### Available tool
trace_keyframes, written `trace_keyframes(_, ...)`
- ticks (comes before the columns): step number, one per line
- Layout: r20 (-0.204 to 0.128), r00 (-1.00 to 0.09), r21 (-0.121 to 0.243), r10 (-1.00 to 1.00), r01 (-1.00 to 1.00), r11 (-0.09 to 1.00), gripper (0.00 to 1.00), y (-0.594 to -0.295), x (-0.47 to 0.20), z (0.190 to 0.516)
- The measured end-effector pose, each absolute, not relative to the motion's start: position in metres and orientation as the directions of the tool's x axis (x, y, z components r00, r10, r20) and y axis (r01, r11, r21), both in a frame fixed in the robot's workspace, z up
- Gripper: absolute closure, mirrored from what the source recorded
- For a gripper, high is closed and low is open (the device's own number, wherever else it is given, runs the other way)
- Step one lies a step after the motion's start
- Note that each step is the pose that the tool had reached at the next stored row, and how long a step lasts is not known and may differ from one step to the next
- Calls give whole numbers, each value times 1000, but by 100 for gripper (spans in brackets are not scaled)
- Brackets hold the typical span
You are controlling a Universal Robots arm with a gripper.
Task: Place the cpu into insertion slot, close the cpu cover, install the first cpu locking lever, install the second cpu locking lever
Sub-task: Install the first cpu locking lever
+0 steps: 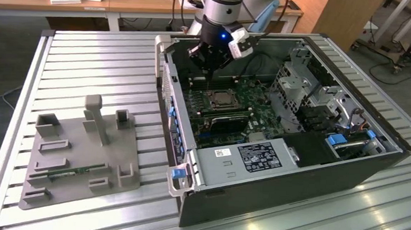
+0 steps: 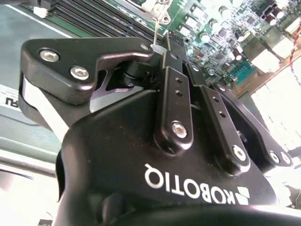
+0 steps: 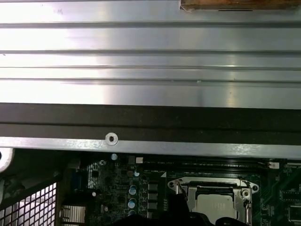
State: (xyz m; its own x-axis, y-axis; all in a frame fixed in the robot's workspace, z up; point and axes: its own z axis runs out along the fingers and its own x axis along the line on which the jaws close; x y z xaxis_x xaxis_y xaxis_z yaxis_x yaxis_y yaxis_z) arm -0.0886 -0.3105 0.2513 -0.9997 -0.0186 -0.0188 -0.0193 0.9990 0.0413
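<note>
Gripper: in the second wrist view its black body sits right against the lens, and you look along it toward the tips.
Fingers: as far as you can see they are pressed together at the tips, with nothing pinched between them.
Thin wire: pale, with a looped end, it stands just past the tips. You cannot tell whether it touches them.
Circuit board: green and crowded with small parts, it lies beyond the tips.
Cpu: in the first wrist view you see its dull grey top lying flat inside the insertion slot.
Cpu cover: the silvery frame lies down around the chip, which shows through its window.
Case wall: a dark band with a silvery lip and one rivet runs between the board and the table.
Table: ribbed aluminium slats run beyond the wall.
Computer case: in the exterior view it lies open on the slats, nearest you.
Arm: it comes down at the case's far end. The gripper hangs inside the case over the board, near the slot on its far side.
Fixture: this grey block with posts and pockets stands at the exterior view's left, apart from the case.
Green strip: it lies in one of the fixture's grooves.
</note>
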Motion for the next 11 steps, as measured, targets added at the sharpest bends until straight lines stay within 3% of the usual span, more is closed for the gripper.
trace_keyframes(11, -20, -999, 41, -28, -29, 999, 89, -310, -81, 250)
